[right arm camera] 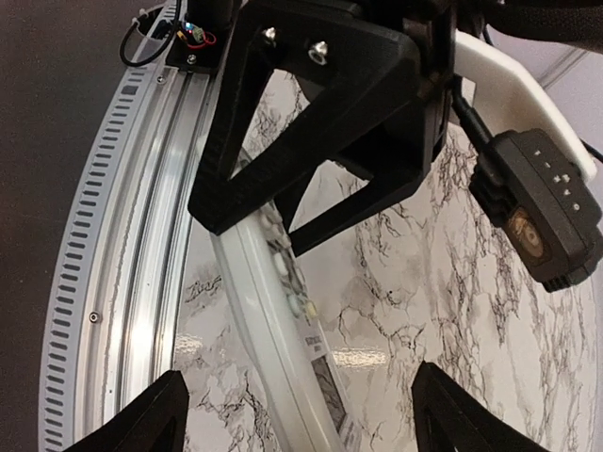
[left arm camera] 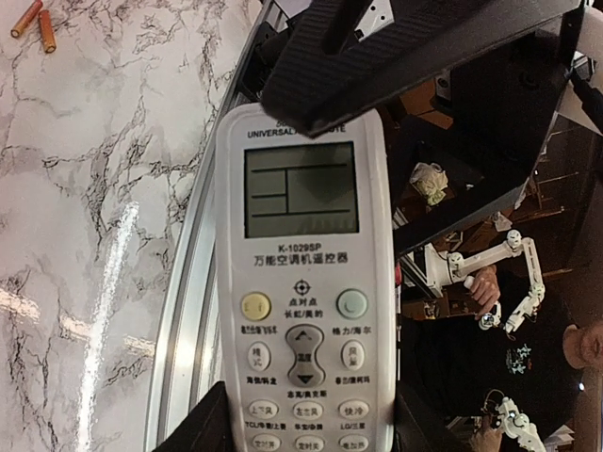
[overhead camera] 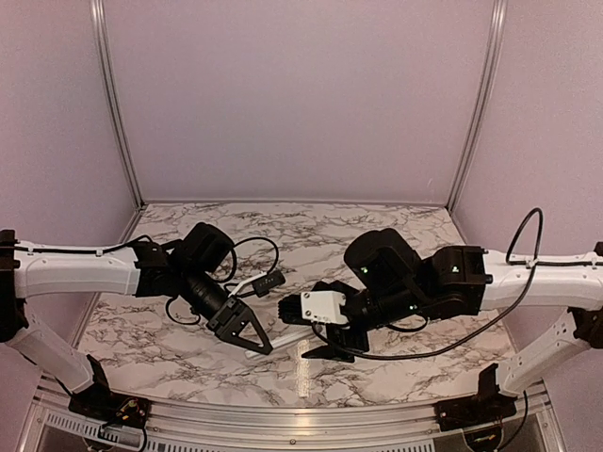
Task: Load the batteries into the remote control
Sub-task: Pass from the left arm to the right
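Your left fingers (left arm camera: pixel 203 428) grip the remote control (left arm camera: pixel 303 282) by its button end, holding it over the near edge of the desk (left arm camera: pixel 75 235). Your right fingers (right arm camera: pixel 141 419) stand open astride its screen end, not touching. If they pinch off-centre, the remote could twist loose and drop past the rail (right arm camera: pixel 141 235). The 2 batteries (left arm camera: pixel 36 24) lie on the desk, close together.

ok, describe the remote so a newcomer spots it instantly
Over the near edge of the marble table, find the left gripper. The remote control is the white slab clamped in it. Only it has a grey-green screen and buttons; the batteries are tiny orange cylinders.
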You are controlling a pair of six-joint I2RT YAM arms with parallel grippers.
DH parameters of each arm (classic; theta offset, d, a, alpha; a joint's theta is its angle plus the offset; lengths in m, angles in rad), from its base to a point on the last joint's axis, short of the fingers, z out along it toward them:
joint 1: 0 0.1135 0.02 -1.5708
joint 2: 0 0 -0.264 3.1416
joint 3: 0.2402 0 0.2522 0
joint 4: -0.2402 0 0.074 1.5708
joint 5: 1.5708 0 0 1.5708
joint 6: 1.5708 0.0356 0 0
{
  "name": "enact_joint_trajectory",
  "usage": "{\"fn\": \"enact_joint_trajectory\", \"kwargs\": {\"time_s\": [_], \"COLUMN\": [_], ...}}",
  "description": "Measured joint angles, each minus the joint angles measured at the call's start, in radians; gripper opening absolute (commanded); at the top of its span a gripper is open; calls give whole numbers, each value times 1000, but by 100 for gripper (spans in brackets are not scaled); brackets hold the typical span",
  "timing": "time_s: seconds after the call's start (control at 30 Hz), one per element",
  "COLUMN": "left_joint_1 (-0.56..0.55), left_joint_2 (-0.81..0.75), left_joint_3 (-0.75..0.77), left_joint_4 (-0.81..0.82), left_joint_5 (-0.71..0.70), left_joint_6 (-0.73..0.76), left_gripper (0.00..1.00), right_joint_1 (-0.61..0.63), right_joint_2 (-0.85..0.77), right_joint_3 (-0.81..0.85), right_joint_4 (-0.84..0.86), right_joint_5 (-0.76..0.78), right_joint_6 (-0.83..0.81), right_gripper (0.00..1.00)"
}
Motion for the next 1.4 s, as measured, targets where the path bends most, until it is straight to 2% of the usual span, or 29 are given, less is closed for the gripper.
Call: {"fn": "enact_joint_trajectory", "kwargs": {"time_s": [0.2,0.5,0.6,0.73,0.83,1.0,1.13,1.4], "left_joint_1": [-34,-47,-47,-44,-37,-6,11,13], "left_joint_2": [0,-15,-15,-15,-32,-121,-243,-417], "left_joint_3": [-3,-16,-18,-16,-12,17,31,-2], "left_joint_4": [1,3,3,-8,-16,-33,-30,-25], "left_joint_5": [23,41,47,56,22,-87,-208,-419], "left_joint_6": [5,12,10,12,37,61,66,109], "left_gripper": [23,22,36,65,79,93,93,92], "right_joint_1": [29,71,77,90,87,85,46,-131], "right_joint_2": [67,82,82,80,76,70,66,-13], "right_joint_3": [9,21,27,32,33,38,37,26], "right_joint_4": [-20,-39,-50,-63,-69,-77,-76,-26], "right_joint_5": [56,83,81,79,68,50,-8,-218], "right_joint_6": [-38,-51,-71,-85,-66,-22,21,141], "right_gripper": [62,27,17,7,2,0,0,0]}}
